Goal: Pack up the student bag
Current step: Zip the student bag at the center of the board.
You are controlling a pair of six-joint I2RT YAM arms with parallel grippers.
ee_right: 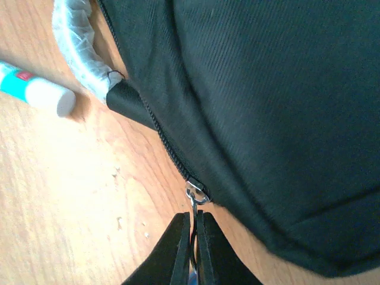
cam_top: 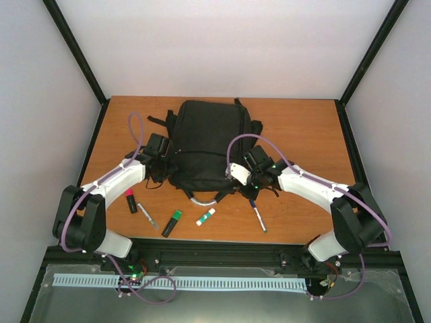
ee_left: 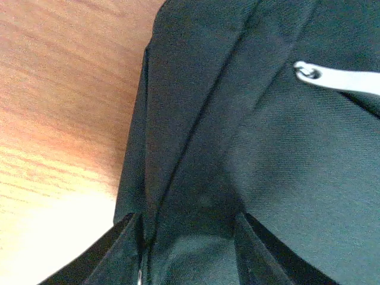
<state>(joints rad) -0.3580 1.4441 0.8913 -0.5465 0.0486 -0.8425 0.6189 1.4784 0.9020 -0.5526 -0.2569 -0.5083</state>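
The student bag (cam_top: 205,141), a black backpack, lies flat in the middle of the table, its grey handle loop (cam_top: 202,199) towards the arms. My left gripper (cam_top: 160,160) is at the bag's left side. In the left wrist view its jaws (ee_left: 187,218) stand apart, pressed against the bag (ee_left: 249,148), with a bulge of black fabric between them. My right gripper (cam_top: 252,176) is at the bag's near right corner. It (ee_right: 193,222) is shut on the metal zipper pull (ee_right: 194,202), at the end of the zip (ee_right: 160,127).
On the wood in front of the bag lie a pink highlighter (cam_top: 130,202), a small silver pen (cam_top: 148,217), a green highlighter (cam_top: 172,223), a glue stick (cam_top: 206,216) (ee_right: 35,89) and a pen (cam_top: 258,217). A pale zipper tab (ee_left: 338,79) sits on the bag's top.
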